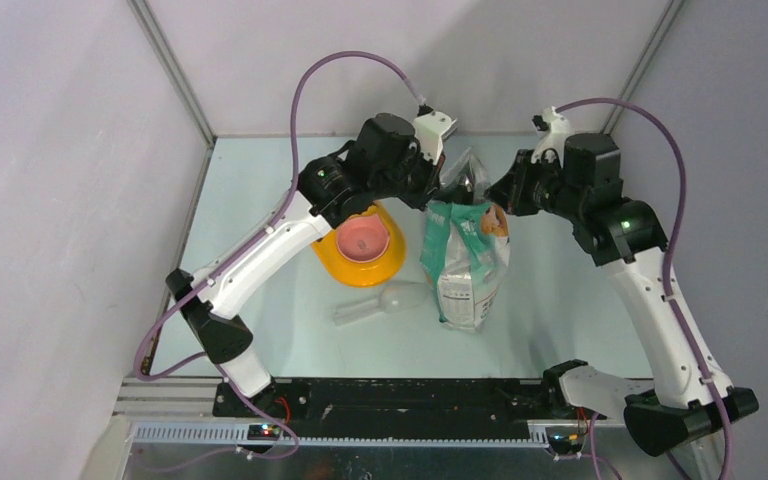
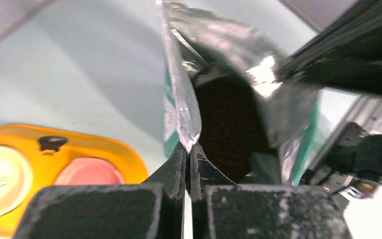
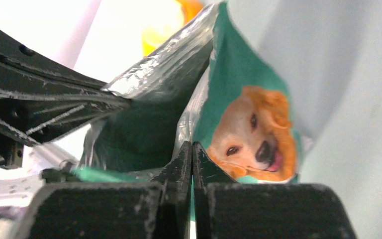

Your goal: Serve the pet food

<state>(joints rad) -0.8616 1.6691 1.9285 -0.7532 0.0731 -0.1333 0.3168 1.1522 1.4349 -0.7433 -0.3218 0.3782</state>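
Top view: pouch [image 1: 467, 262] upright on surface [image 1: 250, 200], mouth held open between left gripper [image 1: 440, 192] and right gripper [image 1: 497, 203]; yellow feeder [image 1: 362, 262] just left of pouch; clear scoop [image 1: 385, 300] laid on near side of feeder, just beside pouch.
Left wrist view: jaws clenched on one mouth edge; dark brown mass, probably pet food [image 2: 226, 129], seen blurred inside pouch.
Right wrist view: jaws clenched on opposite edge, beside golden dog print [image 3: 253, 134].

This is a robotics lab test cell: plain white panels [image 1: 60, 150] and grey aluminium posts [image 1: 173, 70] enclose a pale green tabletop [image 1: 245, 180], where two white-and-black robot arms [image 1: 260, 250] trailing purple cables [image 1: 298, 100] stand bolted to a black mounting rail [image 1: 410, 395].
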